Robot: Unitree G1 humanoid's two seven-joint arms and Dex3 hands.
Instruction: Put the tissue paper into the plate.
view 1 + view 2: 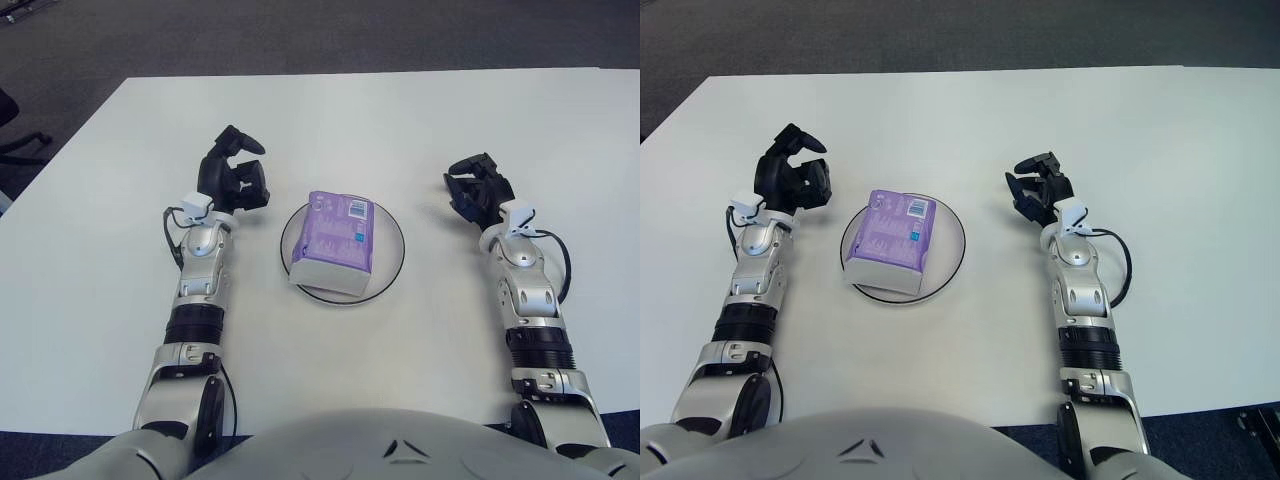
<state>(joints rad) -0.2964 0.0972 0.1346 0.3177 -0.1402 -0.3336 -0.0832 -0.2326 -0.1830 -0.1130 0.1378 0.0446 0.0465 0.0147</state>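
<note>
A purple pack of tissue paper [338, 238] lies in a white plate [391, 245] with a dark rim, at the middle of the white table. My left hand [235, 172] shows just left of the plate, fingers curled and holding nothing. My right hand [478, 188] shows to the right of the plate, fingers relaxed and empty. Neither hand touches the pack or the plate. The pack also shows in the right eye view [894, 237].
The white table [360, 120] stretches far behind the plate and to both sides. Dark carpet floor [300, 35] lies beyond its far edge. A dark chair base [15, 140] shows at the far left.
</note>
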